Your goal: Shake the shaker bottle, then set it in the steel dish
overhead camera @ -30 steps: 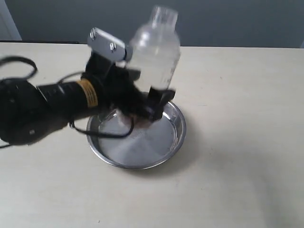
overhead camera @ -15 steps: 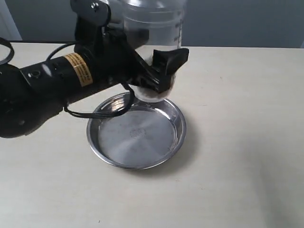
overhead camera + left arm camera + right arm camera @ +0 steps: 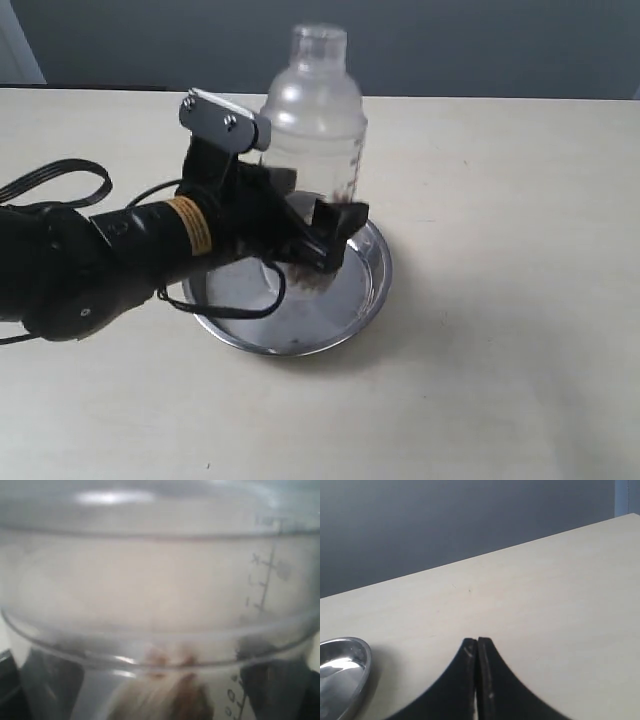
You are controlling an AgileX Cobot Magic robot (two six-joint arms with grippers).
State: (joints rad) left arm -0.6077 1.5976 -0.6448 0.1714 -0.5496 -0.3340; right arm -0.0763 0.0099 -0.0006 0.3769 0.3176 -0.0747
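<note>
Within left claw [image 3: 312,238], upright shaker bottle [image 3: 315,125]

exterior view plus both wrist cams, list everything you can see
shaker bottle: 1, clear with brown granules at the bottom, upright over the steel dish
steel dish: 1, shiny silver, middle of the table
table: 1, pale beige, under everything
wall: 1, grey-blue, behind the table
cable: 1, black, looped beside the left arm
left gripper: 1, black, shut on the shaker bottle
right gripper: 1, black, shut, over bare table beside the dish
</note>
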